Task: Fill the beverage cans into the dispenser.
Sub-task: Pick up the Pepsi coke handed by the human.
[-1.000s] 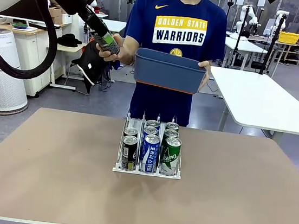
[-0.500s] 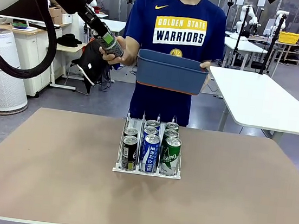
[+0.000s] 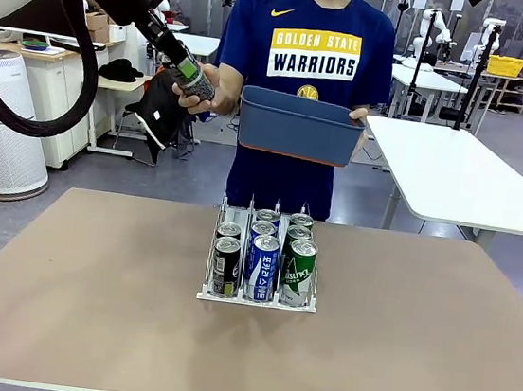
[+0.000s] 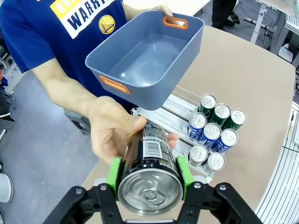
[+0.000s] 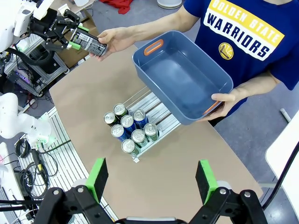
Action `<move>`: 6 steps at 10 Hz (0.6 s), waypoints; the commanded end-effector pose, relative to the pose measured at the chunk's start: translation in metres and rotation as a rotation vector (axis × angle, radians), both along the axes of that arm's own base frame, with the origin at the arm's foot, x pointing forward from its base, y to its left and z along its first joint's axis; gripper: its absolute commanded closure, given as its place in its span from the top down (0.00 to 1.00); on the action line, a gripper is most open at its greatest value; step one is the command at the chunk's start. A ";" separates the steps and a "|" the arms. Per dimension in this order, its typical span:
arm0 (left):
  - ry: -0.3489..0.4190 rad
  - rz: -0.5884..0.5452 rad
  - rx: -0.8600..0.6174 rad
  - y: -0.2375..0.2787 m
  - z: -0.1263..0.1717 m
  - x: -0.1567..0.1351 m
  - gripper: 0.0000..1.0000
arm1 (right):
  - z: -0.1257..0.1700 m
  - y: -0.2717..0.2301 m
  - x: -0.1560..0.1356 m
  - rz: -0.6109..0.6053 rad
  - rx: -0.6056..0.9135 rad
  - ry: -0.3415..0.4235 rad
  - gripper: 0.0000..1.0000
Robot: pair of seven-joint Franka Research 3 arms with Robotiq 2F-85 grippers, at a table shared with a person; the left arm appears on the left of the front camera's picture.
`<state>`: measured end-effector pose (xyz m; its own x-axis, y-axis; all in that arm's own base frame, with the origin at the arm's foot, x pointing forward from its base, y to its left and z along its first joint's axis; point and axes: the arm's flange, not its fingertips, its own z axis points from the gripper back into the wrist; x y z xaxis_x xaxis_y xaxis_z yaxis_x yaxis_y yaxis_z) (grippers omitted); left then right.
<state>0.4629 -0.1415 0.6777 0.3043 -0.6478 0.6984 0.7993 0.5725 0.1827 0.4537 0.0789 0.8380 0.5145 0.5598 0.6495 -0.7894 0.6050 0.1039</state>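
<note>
Your left hand is clenched on a black beverage can, silver top toward its camera, and just beyond it the person's hand wraps the can's far end. Your right hand hangs released, pads wide apart, high above the tabletop; far below it the white wire dispenser holds eight cans. Farther out, the person's other hand holds the empty blue tub.

black can with white barcode patch between the left gripper green pads, dark blue tub with orange handles beyond it, black, blue and green silver-topped cans to its right in white wire dispenser, tan table
</note>
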 end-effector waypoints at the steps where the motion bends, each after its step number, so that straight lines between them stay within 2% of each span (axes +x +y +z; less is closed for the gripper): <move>1: 0.021 0.016 0.002 0.003 0.000 -0.004 0.00 | -0.001 0.001 -0.001 -0.004 0.004 0.008 1.00; 2: 0.031 0.011 -0.006 0.003 0.000 -0.004 0.00 | -0.001 0.001 -0.001 -0.004 0.004 0.008 1.00; 3: 0.029 0.055 -0.061 0.002 0.001 0.000 0.01 | -0.001 0.001 -0.001 -0.004 0.004 0.008 1.00; 4: 0.005 0.003 0.001 0.002 -0.001 0.000 0.01 | -0.001 0.001 -0.001 -0.004 0.004 0.008 1.00; 6: 0.005 0.003 0.001 0.002 -0.001 0.000 0.01 | -0.001 0.001 -0.001 -0.004 0.004 0.008 1.00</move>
